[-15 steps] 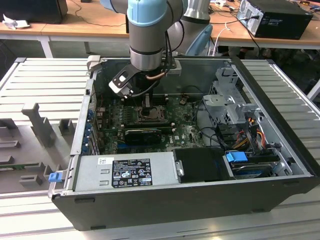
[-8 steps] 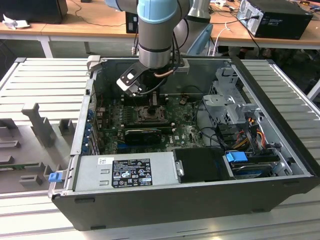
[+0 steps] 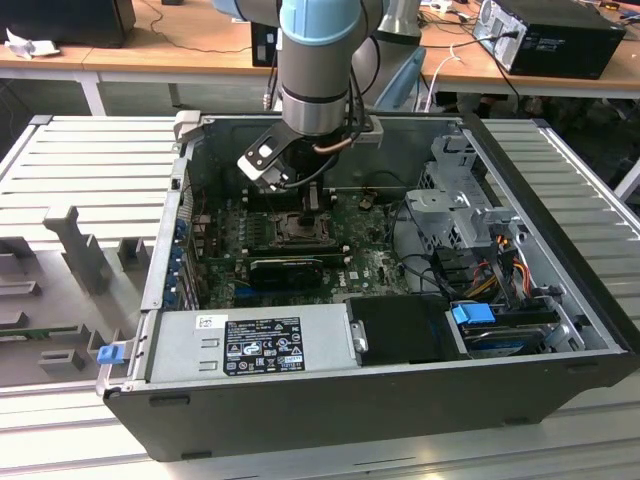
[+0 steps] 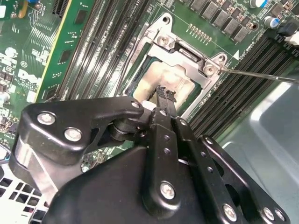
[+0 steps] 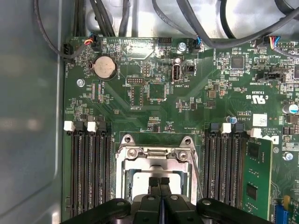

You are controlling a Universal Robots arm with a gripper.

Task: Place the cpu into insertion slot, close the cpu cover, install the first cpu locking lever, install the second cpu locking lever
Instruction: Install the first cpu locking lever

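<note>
Grey-topped cpu (image 4: pixel 177 81) lies just beneath my pincer (image 4: pixel 162 93), closed on nothing; a skewed push could unseat it.

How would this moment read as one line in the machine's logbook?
cpu cover: down | cpu: showing through its window | pincer: shut, tips just above cpu | lever rod: sticking out sideways
</note>
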